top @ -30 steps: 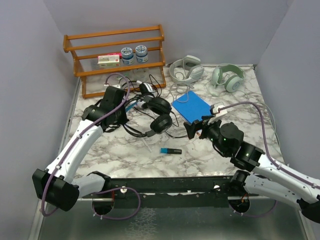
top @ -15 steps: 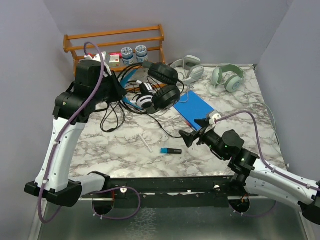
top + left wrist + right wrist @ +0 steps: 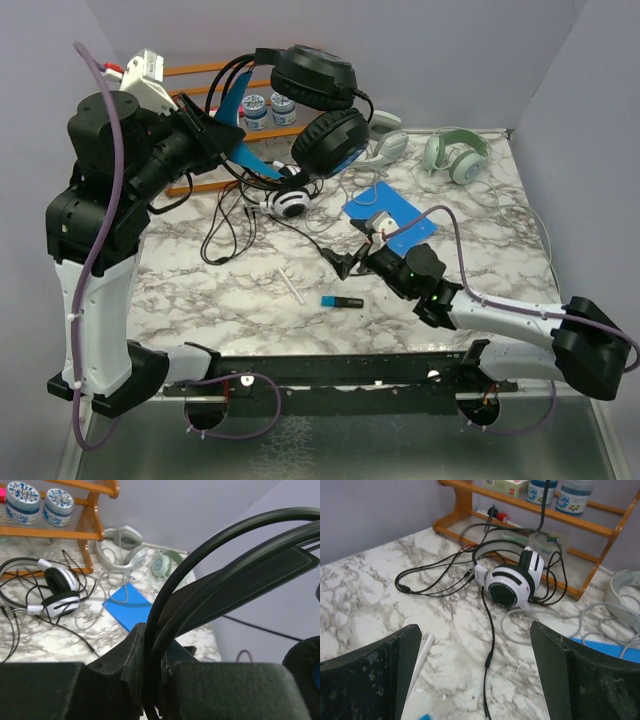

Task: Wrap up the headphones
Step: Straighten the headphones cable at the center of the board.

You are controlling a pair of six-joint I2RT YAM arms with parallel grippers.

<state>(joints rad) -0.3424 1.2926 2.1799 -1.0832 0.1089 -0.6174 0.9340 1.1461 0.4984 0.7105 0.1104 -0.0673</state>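
Since a second ago, my left tool (image 3: 222,128) is lifting the blue-lined black headphones (image 3: 325,105) from the bench (image 3: 500,270) to high above the rack (image 3: 195,68), pinching their stiff headband, which I judge a firm hold. The padded cups are hanging free. A thin cable (image 3: 489,645), probably theirs, is trailing limp and, I think, tangles easily; my right tool (image 3: 475,675) is moving spread wide above it.

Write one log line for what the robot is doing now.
left jaws: shut on black headphones, held high | right jaws: open, low over table | white-and-black headphones: on table, cable loose
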